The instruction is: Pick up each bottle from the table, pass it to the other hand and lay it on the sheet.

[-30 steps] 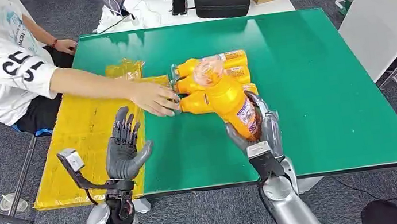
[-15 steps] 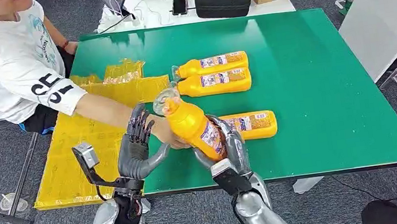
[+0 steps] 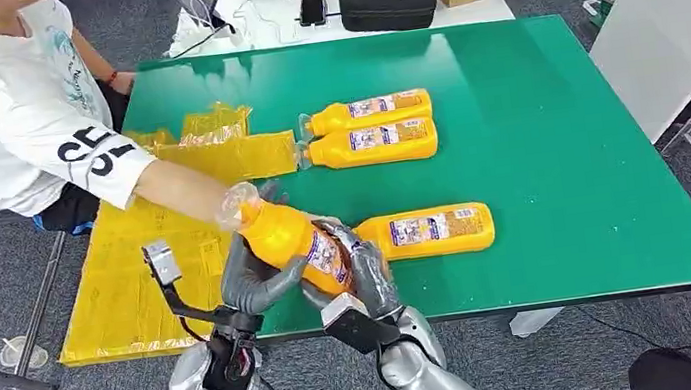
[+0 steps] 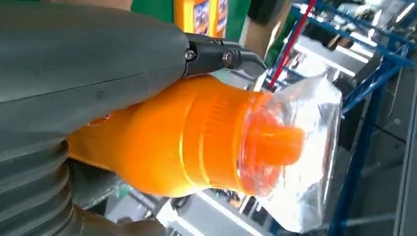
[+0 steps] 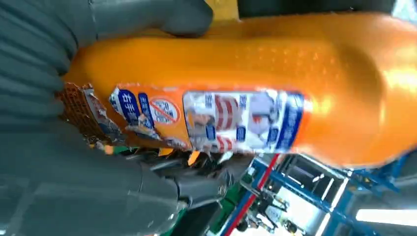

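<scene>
Handover under way: the held bottle [image 3: 289, 238] has come leftward from the green table [image 3: 557, 147] middle to its near edge, meeting the left hand [image 3: 250, 278].
Right hand [image 3: 357, 272] clamps its base; left fingers are still open around its upper part. Yellow sheet [image 3: 140, 272] bare; three bottles [image 3: 373, 129] still on the table.

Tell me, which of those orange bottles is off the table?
The orange bottle held in the right hand, its wrapped cap pointing up-left. The other three bottles lie flat on the green table.
</scene>
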Controlling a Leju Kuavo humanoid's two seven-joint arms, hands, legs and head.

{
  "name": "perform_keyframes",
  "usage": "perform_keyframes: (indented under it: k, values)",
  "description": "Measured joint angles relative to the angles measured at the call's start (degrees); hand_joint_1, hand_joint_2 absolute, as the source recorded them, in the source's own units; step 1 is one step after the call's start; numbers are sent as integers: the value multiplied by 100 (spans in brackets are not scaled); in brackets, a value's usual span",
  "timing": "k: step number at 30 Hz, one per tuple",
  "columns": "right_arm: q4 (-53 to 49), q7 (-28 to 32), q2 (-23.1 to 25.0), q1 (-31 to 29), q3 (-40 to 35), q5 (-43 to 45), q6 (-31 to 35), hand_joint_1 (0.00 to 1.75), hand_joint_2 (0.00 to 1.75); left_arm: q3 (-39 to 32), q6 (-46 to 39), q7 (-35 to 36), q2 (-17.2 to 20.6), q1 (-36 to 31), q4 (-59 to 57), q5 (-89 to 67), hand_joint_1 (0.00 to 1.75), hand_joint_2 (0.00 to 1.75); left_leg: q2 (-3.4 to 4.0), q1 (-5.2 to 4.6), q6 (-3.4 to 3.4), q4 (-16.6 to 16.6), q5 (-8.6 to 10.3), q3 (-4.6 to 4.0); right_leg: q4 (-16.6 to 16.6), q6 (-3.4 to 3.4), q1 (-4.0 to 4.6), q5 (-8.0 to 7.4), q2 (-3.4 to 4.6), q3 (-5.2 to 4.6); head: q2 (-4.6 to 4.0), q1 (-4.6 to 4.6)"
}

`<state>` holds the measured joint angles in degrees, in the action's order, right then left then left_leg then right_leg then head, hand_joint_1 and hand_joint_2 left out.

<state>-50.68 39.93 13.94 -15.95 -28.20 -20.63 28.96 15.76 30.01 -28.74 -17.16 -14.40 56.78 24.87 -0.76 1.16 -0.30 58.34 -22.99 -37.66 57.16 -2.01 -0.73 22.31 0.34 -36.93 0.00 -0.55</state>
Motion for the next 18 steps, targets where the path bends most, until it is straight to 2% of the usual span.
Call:
perform_keyframes:
  k: [9, 13, 14, 18]
  values:
    - [398, 15, 74, -142, -63, -50, -20, 175, 175, 0, -66, -24, 39, 4, -107, -66, 0, 175, 0, 0, 0, 0, 0, 1, 0, 0, 0, 0, 0, 0, 0, -2]
    - [557, 15, 149, -177, -101, -48, 9, 175, 175, 112, -665, -337, 72, -39, -149, -889, 0, 175, 0, 0, 0, 0, 0, 1, 0, 0, 1, 0, 0, -1, 0, 0]
    - [586, 15, 160, -181, -125, -31, 33, 175, 175, 147, -930, -400, 90, -72, -162, -1191, 7, 175, 0, 0, 0, 0, 0, 1, 0, 0, 1, 0, 0, 0, 0, -2]
    - [632, 11, 197, -192, -168, 20, 53, 175, 175, 334, -1688, -461, 149, -128, -258, -2211, 5, 175, 1, 0, 0, 0, 0, 1, 0, 0, 0, 0, 0, -1, 0, 0]
